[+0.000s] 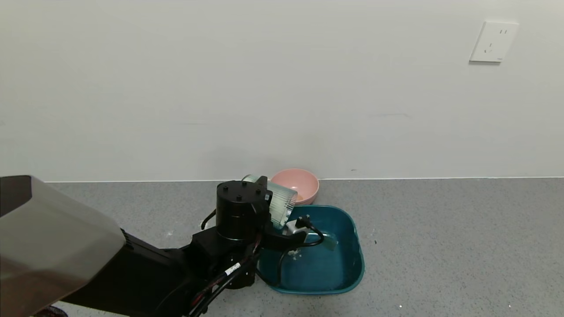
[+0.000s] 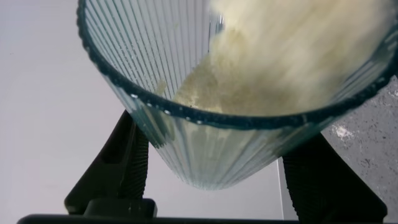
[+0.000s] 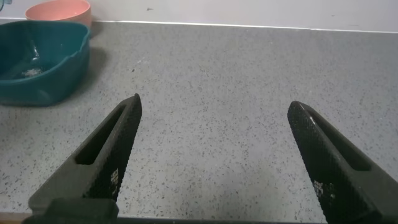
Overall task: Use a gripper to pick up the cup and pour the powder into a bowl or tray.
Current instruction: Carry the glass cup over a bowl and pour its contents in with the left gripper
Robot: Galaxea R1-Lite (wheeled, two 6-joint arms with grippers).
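While the cup [image 1: 276,200] is held tilted above the far-left rim of the teal basin [image 1: 348,270], the powder [image 2: 292,56] lies banked against its lower wall, close to the lip. The left gripper [image 2: 214,174] clamps the ribbed body, one black finger on each side. Little powder appears to have reached the basin floor, though the arm hides much of it in the head view. To pour well, the mouth should sit over the basin's middle, not its edge, and tipping should proceed slowly so clumps fall inside. The pink bowl [image 1: 296,185] stands just behind the basin. The right gripper [image 3: 214,155] idles well apart over the bare grey table [image 3: 249,74], jaws spread.
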